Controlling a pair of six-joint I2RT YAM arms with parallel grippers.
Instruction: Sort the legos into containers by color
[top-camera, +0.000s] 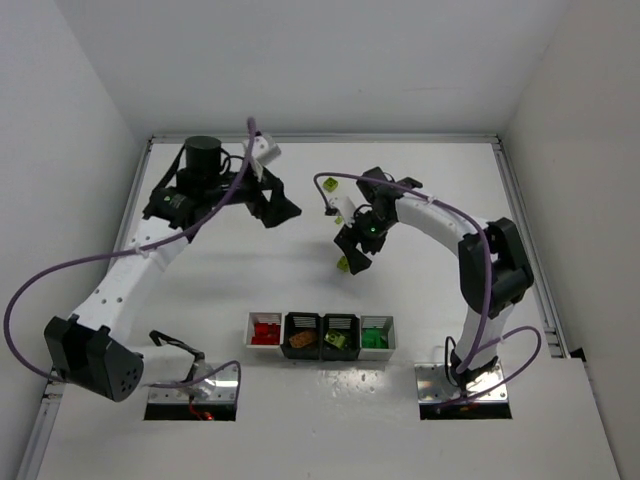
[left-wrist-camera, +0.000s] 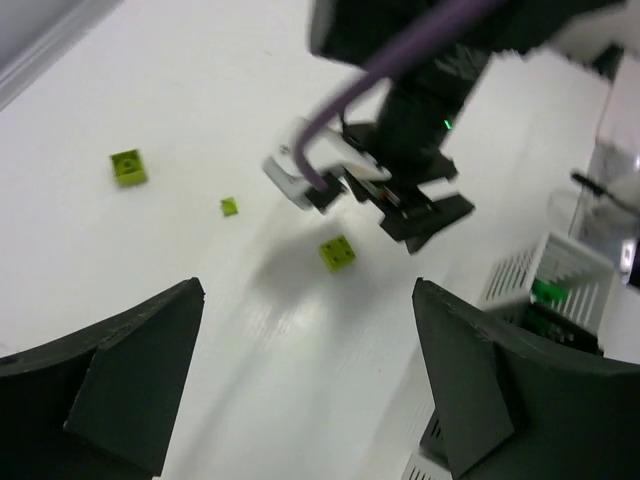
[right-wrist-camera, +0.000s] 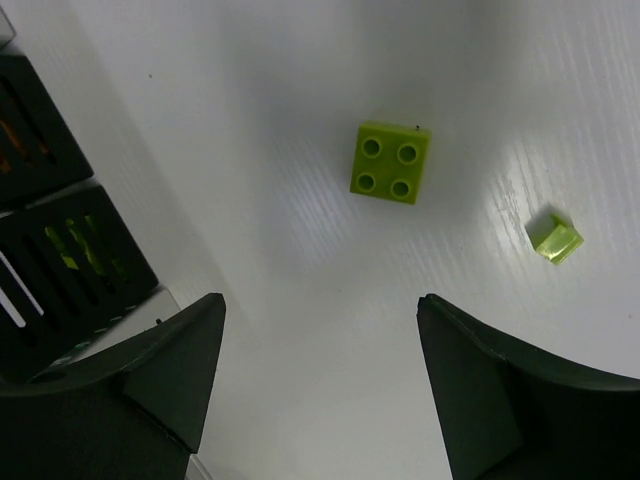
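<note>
I had the white table (top-camera: 300, 290) in all 3 views. Near its front edge sat the row of 4 joined square open-top bins (top-camera: 321, 320), white at the ends and black in the middle. From left to right they held red, brown-orange, yellow-green and green pieces.

The left gripper (top-camera: 283, 208) hung well to the left of the loose pieces. Its black fingers were spread wide with nothing between them.

The right gripper (top-camera: 353, 250) was much the nearer of the 2. Its jaws were also wide apart and empty, and it hovered almost directly above the square yellow-green 2-by-2 studded plastic brick (right-wrist-camera: 391, 161). In the right wrist view that brick lay flat, studs up, just beyond the fingertips and a little toward the right-hand finger rather than centred in the gap. Being square, it had no long axis to line up with; its sides sat slightly skewed to the jaws. I judged the grasp needed a small shift forward and to that side before descending.

The black bin with yellow-green pieces (right-wrist-camera: 70, 255) lay near, off the gripper's left side.

A second yellow-green studded brick (top-camera: 329, 184) sat farther back. A tiny yellow-green plastic chip (right-wrist-camera: 555, 239) lay just beside the target, apart from it.
</note>
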